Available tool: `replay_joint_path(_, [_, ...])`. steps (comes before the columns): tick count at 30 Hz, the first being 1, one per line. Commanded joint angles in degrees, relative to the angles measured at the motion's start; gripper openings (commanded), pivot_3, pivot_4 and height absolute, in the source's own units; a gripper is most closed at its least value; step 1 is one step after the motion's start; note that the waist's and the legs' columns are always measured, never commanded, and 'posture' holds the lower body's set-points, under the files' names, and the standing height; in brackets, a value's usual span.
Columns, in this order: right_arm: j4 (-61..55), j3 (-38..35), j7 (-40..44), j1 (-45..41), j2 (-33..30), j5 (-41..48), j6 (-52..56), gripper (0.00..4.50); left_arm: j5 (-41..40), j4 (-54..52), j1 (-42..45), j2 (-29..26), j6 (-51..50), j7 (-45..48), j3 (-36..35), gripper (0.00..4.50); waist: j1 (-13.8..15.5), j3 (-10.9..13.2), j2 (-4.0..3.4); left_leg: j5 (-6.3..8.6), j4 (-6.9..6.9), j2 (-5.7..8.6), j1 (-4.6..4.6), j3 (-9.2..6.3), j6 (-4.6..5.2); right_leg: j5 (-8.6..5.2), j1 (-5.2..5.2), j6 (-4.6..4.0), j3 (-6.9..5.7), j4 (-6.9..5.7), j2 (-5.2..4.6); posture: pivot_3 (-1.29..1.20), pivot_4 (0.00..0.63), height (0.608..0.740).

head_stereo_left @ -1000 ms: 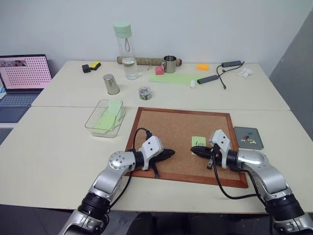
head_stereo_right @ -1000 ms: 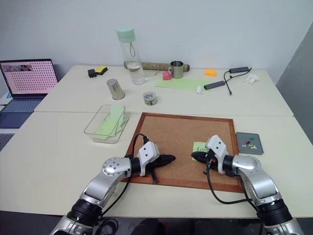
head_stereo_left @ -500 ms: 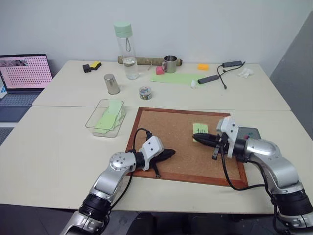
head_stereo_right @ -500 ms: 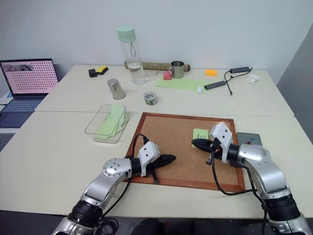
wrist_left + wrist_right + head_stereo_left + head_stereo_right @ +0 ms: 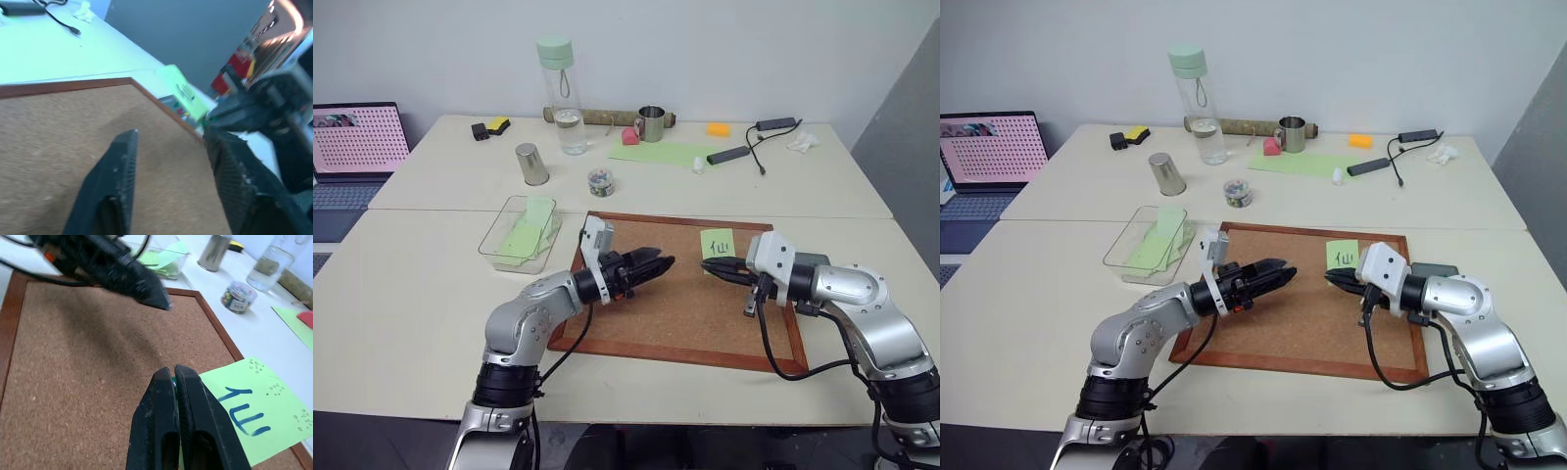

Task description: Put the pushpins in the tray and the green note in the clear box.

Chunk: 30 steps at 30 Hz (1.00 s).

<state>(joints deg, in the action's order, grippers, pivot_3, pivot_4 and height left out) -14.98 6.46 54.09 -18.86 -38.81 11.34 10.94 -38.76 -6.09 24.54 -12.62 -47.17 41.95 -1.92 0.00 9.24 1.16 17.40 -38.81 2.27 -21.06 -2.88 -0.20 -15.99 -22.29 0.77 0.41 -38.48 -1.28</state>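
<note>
Right tool, clenched on green pushpin stuck through green note; left tool, fingers spread, faces it across the cork board.

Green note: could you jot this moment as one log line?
right pincer: shut on green pushpin stuck through green note, lifted over cork board | left pincer: open, empty | clear box: awaiting note

Count: 2 grippers, left gripper and right gripper, over 1 cork board. 1 green note with marks. 1 clear box at 10 o'clock from the board, unmarked green notes inside, number unclear. 1 bottle, 2 metal cups: one, another. 1 pin jar. 1 long green sheet. 1 laptop.
</note>
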Motion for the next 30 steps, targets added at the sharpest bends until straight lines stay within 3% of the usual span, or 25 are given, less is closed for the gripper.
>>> replay_joint_path(1, [-2.1, 0.4, 1.5, -2.1, -1.0, -1.3, -4.2, 0.0, -3.3, 0.6, 3.0, 2.8, -2.7, -3.4, -1.4, 3.48, 0.0, 0.0, 0.0, 0.0, 0.0, 0.0, 0.0, 0.0, -0.01, 0.0, 0.01, 0.0, 0.0, 0.0, 0.0, 0.0, 0.15, 0.74])
replay_joint_path(3, [-2.4, 1.1, 2.0, -2.6, -1.1, -2.0, -5.3, 0.0, -4.1, 1.3, 3.8, 4.2, -3.9, -4.1, -1.0, 3.83, 0.0, 0.0, 0.01, -0.01, 0.0, 0.0, 0.0, 0.0, -0.03, 0.0, 0.01, 0.0, 0.0, 0.03, 0.0, 0.0, 0.15, 0.74])
replay_joint_path(13, [-3.5, 3.6, 3.1, -4.5, -0.9, -3.9, -7.2, 0.0, -3.9, 5.4, 6.4, 8.1, -3.9, -5.2, 0.2, 3.83, 0.1, 0.0, 0.05, -0.13, 0.01, 0.01, 0.0, 0.0, -0.27, 0.0, 0.01, 0.0, 0.0, 0.06, 0.0, 0.0, 0.15, 0.74])
replay_joint_path(30, [-3.1, 4.7, 3.1, -5.7, 0.0, -5.5, -8.6, 0.0, -4.3, 6.0, 6.1, 8.2, -2.3, -3.7, 0.7, 0.77, 0.1, 0.0, 0.05, -0.14, 0.02, 0.01, -0.04, -0.03, -0.29, 0.01, 0.02, -0.01, -0.01, 0.21, 0.0, 0.0, 0.15, 0.74])
